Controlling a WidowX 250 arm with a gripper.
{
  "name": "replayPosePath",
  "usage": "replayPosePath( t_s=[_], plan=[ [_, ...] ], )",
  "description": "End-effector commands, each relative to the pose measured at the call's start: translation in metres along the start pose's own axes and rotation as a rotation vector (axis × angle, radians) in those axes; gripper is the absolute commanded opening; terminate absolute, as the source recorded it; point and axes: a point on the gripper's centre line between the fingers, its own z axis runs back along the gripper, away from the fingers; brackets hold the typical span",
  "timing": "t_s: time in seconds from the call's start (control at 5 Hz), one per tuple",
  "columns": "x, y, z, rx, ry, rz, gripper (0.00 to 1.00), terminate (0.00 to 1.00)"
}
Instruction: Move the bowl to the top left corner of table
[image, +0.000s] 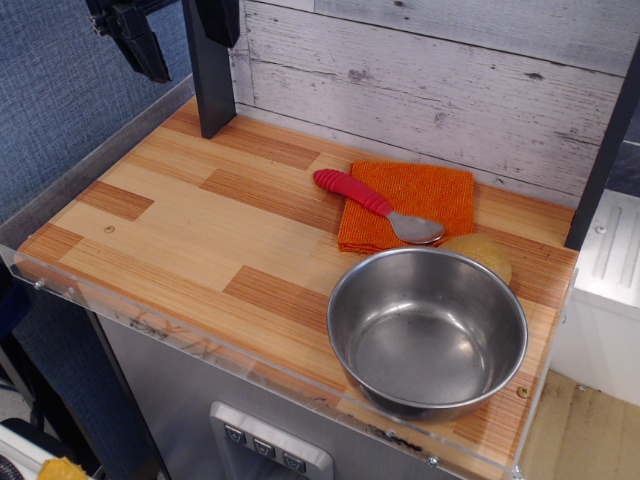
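Note:
The shiny stainless-steel bowl (428, 332) stands upright and empty near the front right corner of the wood-plank table (200, 235). The black gripper (140, 40) hangs at the top left of the view, high above the table's far left part and far from the bowl. Its fingers are partly cut off by the frame edge, so its opening does not show. It holds nothing that I can see.
An orange cloth (415, 200) lies behind the bowl with a red-handled metal spoon (375, 203) across it. A yellowish round object (485, 252) sits just behind the bowl. A black post (210, 70) stands at the far left, before a whitewashed plank wall.

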Motion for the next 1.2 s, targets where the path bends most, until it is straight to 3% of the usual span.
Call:
replayPosePath(
  t_s=[0.0, 0.6, 0.8, 1.0],
  plan=[
    [0.0, 0.0, 0.0, 0.0, 0.0, 0.0, 1.0, 0.0],
    [-0.058, -0.008, -0.016, 0.031, 0.045, -0.338, 1.0, 0.0],
    [-0.079, -0.002, -0.027, 0.066, 0.088, -0.546, 1.0, 0.0],
    [-0.088, 0.003, -0.035, 0.057, 0.086, -0.648, 1.0, 0.0]
  ],
)
